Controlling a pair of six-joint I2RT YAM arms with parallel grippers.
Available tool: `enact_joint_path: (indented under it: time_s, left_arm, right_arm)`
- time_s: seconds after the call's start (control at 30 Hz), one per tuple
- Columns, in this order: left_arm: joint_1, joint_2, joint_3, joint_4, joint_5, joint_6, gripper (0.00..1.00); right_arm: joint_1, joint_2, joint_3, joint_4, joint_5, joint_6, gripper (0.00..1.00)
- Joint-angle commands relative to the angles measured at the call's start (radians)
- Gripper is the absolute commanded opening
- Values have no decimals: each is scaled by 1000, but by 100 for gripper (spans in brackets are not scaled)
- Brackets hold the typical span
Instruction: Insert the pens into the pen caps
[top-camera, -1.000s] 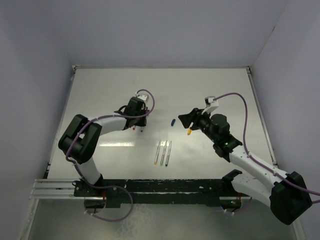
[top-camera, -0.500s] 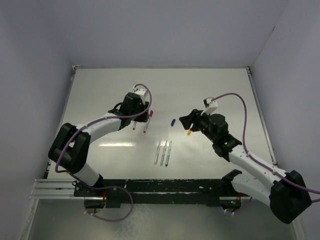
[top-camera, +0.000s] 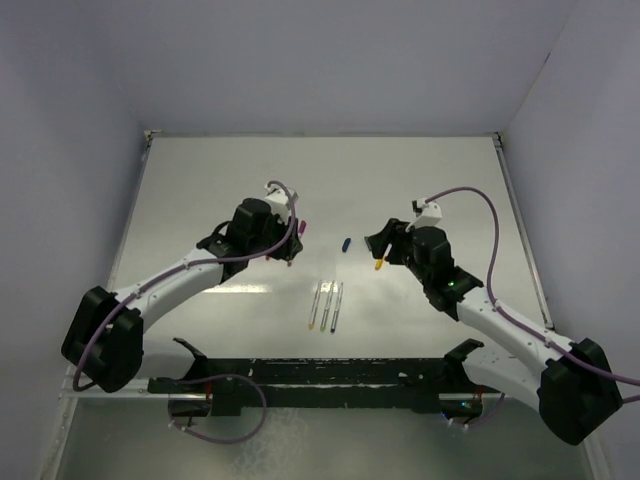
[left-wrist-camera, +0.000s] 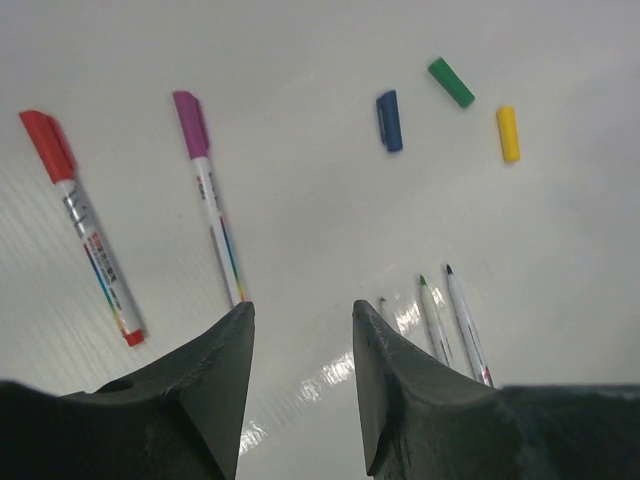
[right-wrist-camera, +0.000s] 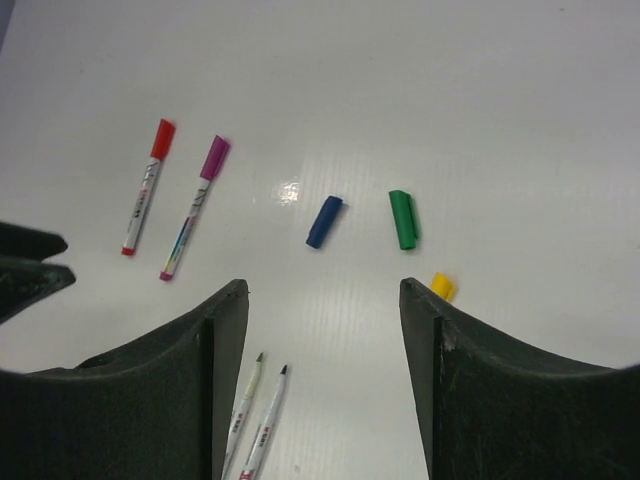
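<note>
Trouble, top view: 3 thin whitish bare pens (top-camera: 326, 305) lie close, so grabbing 1 could knock 2. Left wrist: left gripper (left-wrist-camera: 302, 325) spread, empty, near 1 red-capped pen (left-wrist-camera: 80, 225) and 1 purple-capped pen (left-wrist-camera: 212, 200). Right wrist: right gripper (right-wrist-camera: 322, 305) spread, empty; 1 tiny blue plastic cap (right-wrist-camera: 323, 221), 1 green cap (right-wrist-camera: 403, 219), 1 yellow cap (right-wrist-camera: 441, 286) could skid.

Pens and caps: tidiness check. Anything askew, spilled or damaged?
Nothing damaged or spilled. The blue cap, green cap and yellow cap lie loose at differing angles, apart from three uncapped pens; the red-capped pen and purple-capped pen lie side by side.
</note>
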Motion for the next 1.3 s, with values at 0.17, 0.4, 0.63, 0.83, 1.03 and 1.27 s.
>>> enact_joint_path:
  time_s: [0.17, 0.4, 0.63, 0.83, 1.03, 1.27]
  left_arm:
    - [-205, -106, -71, -120, -77, -48, 47]
    - [-282, -74, -115, -123, -89, -109, 48]
    - [-381, 15, -72, -142, -203, -127, 49]
    - [-410, 70, -57, -125, -228, -135, 50]
    - [-425, 91, -58, -93, -235, -142, 51]
    - [-436, 129, -50, -82, -250, -144, 51]
  right_arm:
    - [-4, 70, 117, -154, 225, 59, 52]
    - [-9, 59, 97, -154, 258, 80, 53]
    - [-12, 50, 81, -132, 231, 87, 54]
    - [-12, 30, 66, -124, 226, 85, 53]
    - [-12, 20, 52, -102, 212, 84, 53]
    - [-12, 31, 50, -80, 191, 83, 53]
